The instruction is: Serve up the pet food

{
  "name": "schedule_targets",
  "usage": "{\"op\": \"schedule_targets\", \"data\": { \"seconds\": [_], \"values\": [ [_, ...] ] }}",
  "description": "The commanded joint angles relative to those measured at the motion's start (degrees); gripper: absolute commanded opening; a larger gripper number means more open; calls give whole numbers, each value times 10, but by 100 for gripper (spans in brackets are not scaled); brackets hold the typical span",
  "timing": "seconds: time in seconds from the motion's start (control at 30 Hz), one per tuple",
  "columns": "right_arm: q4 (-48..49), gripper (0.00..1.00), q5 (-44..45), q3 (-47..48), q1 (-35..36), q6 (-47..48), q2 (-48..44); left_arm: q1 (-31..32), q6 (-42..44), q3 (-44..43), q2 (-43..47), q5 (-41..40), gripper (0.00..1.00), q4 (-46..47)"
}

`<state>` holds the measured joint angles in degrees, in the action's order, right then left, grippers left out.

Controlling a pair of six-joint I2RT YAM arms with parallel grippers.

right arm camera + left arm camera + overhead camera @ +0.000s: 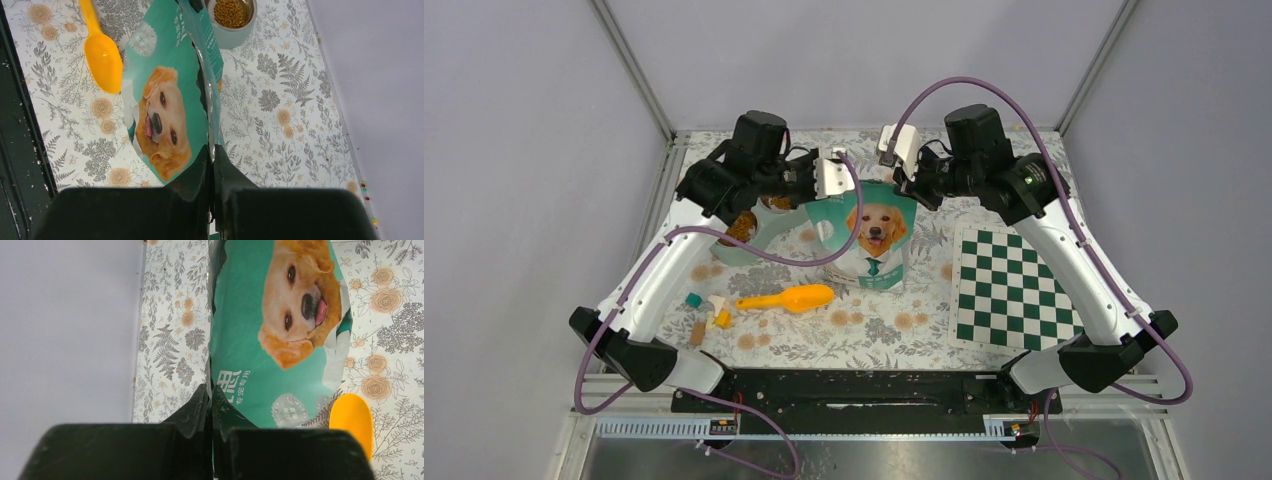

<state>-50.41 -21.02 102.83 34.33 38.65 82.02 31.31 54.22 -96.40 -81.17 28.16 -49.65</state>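
Kibble (230, 12) fills a bowl (235, 39) beyond the bag (170, 90) pinched by right claw (212, 156).

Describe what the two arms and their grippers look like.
The left arm and right arm have white links, black joints and bases, each trailed by a looping purple cable. The left gripper and right gripper have black, tapered fingers.

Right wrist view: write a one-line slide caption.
Right claw shut on the green dog-food bag, yellow scoop and bowl of kibble beyond.
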Motion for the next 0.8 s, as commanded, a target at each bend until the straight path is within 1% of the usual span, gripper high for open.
{"op": "schedule_targets", "data": {
  "seconds": [0.0,0.1,0.17,0.2,0.23,0.27,0.3,0.33,0.5,0.53,0.57,0.6,0.63,0.67,0.7,0.73,0.77],
  "values": [
    [41,0,4,16,-9,6,-44,-31,-5,-19,26,-41,0,8],
    [41,0,24,31,-10,11,-32,-36,-13,-16,24,-39,1,12],
    [42,0,40,44,-11,14,-21,-37,-20,-17,20,-43,17,19],
    [43,0,48,51,-12,16,-16,-38,-23,-17,18,-49,21,21],
    [42,0,56,60,-13,17,-11,-38,-24,-18,17,-54,22,22],
    [42,0,66,68,-14,18,-6,-40,-23,-18,16,-58,17,22],
    [42,0,75,75,-16,19,-1,-43,-21,-19,15,-62,2,22],
    [42,0,82,82,-19,18,3,-46,-22,-19,14,-64,0,22],
    [42,0,81,86,-28,13,4,-59,-25,-24,14,-58,0,24],
    [43,0,75,86,-28,10,4,-61,-25,-23,14,-58,3,27],
    [47,0,69,81,-28,6,2,-61,-25,-23,15,-59,14,29],
    [58,0,65,71,-28,2,-1,-62,-24,-23,17,-59,20,32],
    [68,0,61,62,-28,-1,-8,-64,-23,-24,19,-58,22,33],
    [77,0,57,54,-28,-6,-12,-65,-22,-26,20,-56,21,34],
    [83,0,53,50,-28,-8,-16,-67,-21,-28,22,-52,13,34],
    [84,0,50,48,-28,-10,-17,-70,-18,-29,23,-48,0,34],
    [84,0,48,48,-28,-10,-18,-72,-18,-29,25,-43,0,34]
  ]
}}
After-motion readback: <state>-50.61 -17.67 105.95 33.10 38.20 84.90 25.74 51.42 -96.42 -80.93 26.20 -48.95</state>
